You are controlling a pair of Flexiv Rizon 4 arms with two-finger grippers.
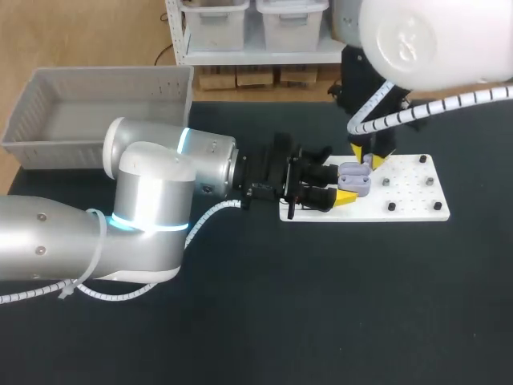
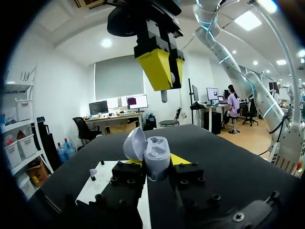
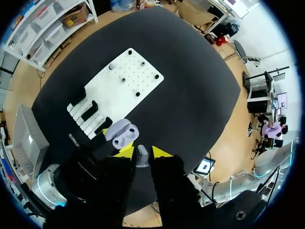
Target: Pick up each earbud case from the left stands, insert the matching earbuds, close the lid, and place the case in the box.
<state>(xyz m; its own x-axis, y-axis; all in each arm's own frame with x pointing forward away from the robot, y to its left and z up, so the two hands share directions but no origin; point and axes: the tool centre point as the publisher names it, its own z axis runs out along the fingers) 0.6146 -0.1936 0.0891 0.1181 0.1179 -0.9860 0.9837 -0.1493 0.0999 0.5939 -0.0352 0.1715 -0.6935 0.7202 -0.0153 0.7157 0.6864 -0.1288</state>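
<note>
A black surface (image 1: 321, 305) carries a white board (image 1: 417, 196), with a grey box (image 1: 48, 104) at its far left. The left pincer (image 2: 156, 162) pinches the open lilac case (image 1: 353, 178) over the board. The right pincer (image 3: 142, 153), above it, pinches an earbud (image 2: 164, 97).

The left arm (image 1: 152, 200) is made of brushed silver cylinders and white rounded joint housings, with 2 glowing cyan rings at the seams. A white spiral-wrapped cable (image 1: 210, 215) runs along it, held by white zip ties. The right arm (image 1: 425, 40) has a glossy white cap with an embossed mark and its own spiral cable (image 1: 449, 103). Both arms end in black jaws studded with round screws and tipped with yellow wedges.
</note>
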